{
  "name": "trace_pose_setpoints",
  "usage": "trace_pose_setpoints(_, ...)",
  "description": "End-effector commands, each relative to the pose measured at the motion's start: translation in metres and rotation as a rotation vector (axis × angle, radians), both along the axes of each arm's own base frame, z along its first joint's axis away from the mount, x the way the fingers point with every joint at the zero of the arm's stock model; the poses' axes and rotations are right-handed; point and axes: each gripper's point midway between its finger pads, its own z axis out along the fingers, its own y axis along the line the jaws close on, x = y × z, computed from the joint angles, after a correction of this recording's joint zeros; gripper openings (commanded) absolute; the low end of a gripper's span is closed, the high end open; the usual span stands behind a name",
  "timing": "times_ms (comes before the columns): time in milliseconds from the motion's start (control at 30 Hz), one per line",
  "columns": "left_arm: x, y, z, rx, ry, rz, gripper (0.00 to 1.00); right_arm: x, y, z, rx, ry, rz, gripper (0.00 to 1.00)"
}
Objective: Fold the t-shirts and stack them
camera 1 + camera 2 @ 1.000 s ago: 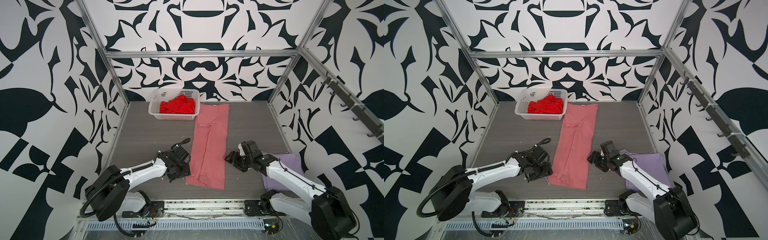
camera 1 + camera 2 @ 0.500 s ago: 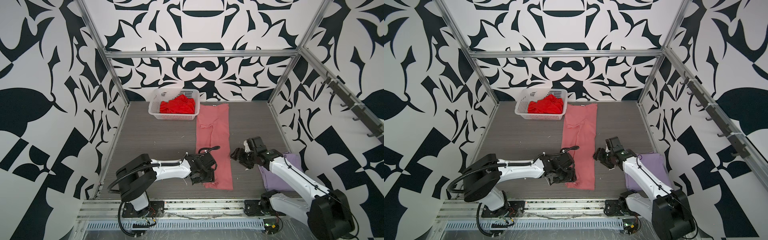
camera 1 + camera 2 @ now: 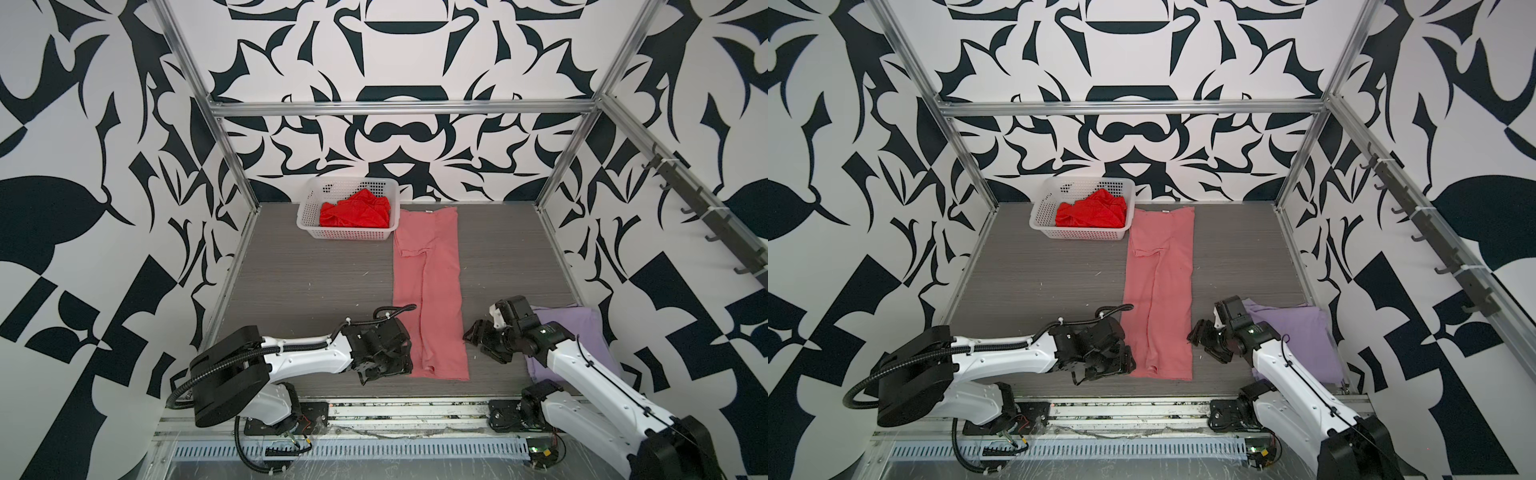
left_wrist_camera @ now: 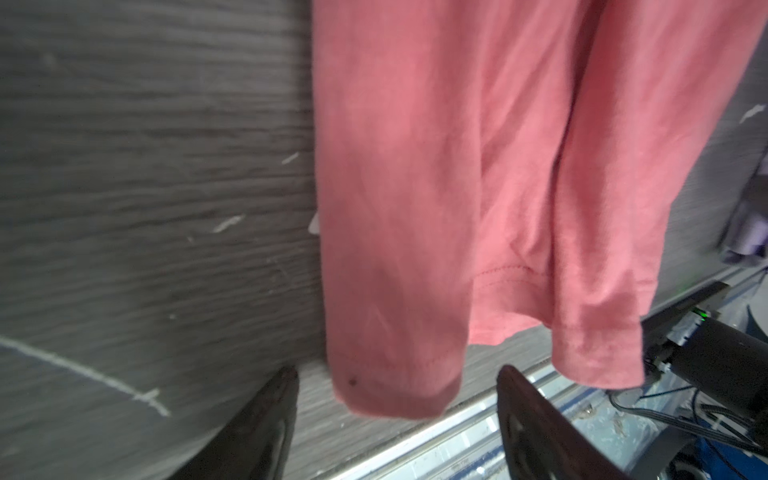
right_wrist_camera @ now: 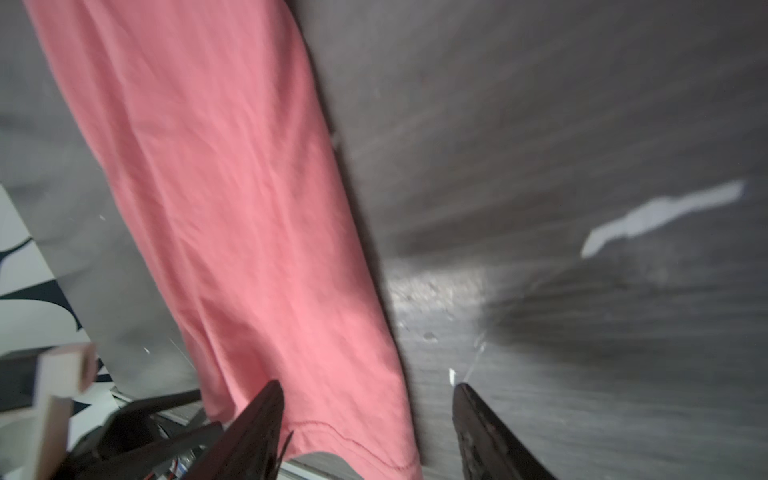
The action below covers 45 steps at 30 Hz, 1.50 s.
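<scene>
Shirt (image 3: pixel 428 291) now narrow strip, left side folded in; L gripper (image 4: pixel 397 374) back off it, R gripper (image 5: pixel 366 385) beside, both open, empty; crosswise fold next.

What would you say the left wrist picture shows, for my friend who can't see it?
A salmon-pink t-shirt, folded into a long strip, lies flat on a grey wood-grain table, hemmed end toward the camera. The two dark fingers of the left gripper stand open at that hem's corner, gripping nothing.
</scene>
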Motion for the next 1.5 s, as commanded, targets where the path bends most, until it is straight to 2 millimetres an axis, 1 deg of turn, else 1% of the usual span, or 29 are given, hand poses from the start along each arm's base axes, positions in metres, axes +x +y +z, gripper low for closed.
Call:
trace_pose_setpoints(0, -0.012, 0.024, -0.029, 0.100, 0.058, 0.005, 0.76, -0.008, 0.004, -0.011, -0.028, 0.045, -0.015, 0.69)
trace_pose_setpoints(100, -0.013, 0.027, -0.037, 0.130, 0.068, -0.002, 0.71, -0.021, 0.010, -0.024, -0.105, 0.084, 0.024, 0.68)
trace_pose_setpoints(200, -0.013, 0.030, -0.040, 0.135, 0.070, 0.005, 0.64, -0.033, 0.009, -0.033, -0.169, 0.122, 0.032, 0.67)
trace_pose_setpoints(267, -0.013, 0.033, -0.042, 0.136, 0.066, 0.019, 0.60, -0.036, 0.009, -0.034, -0.171, 0.119, 0.016, 0.67)
trace_pose_setpoints(433, -0.014, 0.045, -0.045, 0.150, 0.056, 0.050, 0.55, -0.044, 0.004, -0.032, -0.150, 0.104, -0.021, 0.60)
trace_pose_setpoints(500, -0.015, 0.053, -0.049, 0.171, 0.061, 0.067, 0.54, -0.046, 0.011, -0.034, -0.105, 0.103, -0.021, 0.57)
trace_pose_setpoints(567, -0.017, 0.060, -0.053, 0.208, 0.071, 0.074, 0.52, -0.049, 0.012, -0.035, -0.104, 0.117, -0.016, 0.54)
trace_pose_setpoints(633, -0.020, 0.065, -0.055, 0.236, 0.083, 0.071, 0.48, -0.050, 0.015, -0.036, -0.111, 0.117, -0.009, 0.52)
trace_pose_setpoints(733, -0.019, 0.067, -0.055, 0.245, 0.080, 0.077, 0.39, -0.049, 0.019, -0.037, -0.123, 0.108, -0.007, 0.46)
trace_pose_setpoints(833, -0.016, 0.067, -0.052, 0.240, 0.061, 0.085, 0.30, -0.046, 0.024, -0.037, -0.127, 0.089, -0.013, 0.32)
trace_pose_setpoints(967, -0.013, 0.065, -0.046, 0.226, 0.041, 0.079, 0.13, -0.043, 0.028, -0.034, -0.139, 0.068, -0.016, 0.10)
trace_pose_setpoints(1033, -0.013, 0.064, -0.042, 0.219, 0.037, 0.076, 0.00, -0.040, 0.028, -0.029, -0.142, 0.047, -0.019, 0.01)
trace_pose_setpoints(1133, -0.012, 0.061, -0.036, 0.190, 0.028, 0.070, 0.00, -0.036, 0.032, -0.020, -0.125, 0.014, -0.019, 0.00)
trace_pose_setpoints(1233, -0.010, 0.053, -0.022, 0.140, 0.006, 0.048, 0.00, -0.034, 0.033, -0.010, -0.121, -0.010, -0.014, 0.00)
trace_pose_setpoints(1367, -0.007, 0.038, 0.003, 0.077, -0.023, -0.001, 0.00, -0.026, 0.038, 0.009, -0.094, -0.063, -0.011, 0.00)
trace_pose_setpoints(1467, 0.001, 0.028, 0.033, 0.035, -0.083, -0.036, 0.00, -0.015, 0.046, 0.029, -0.065, -0.121, -0.011, 0.00)
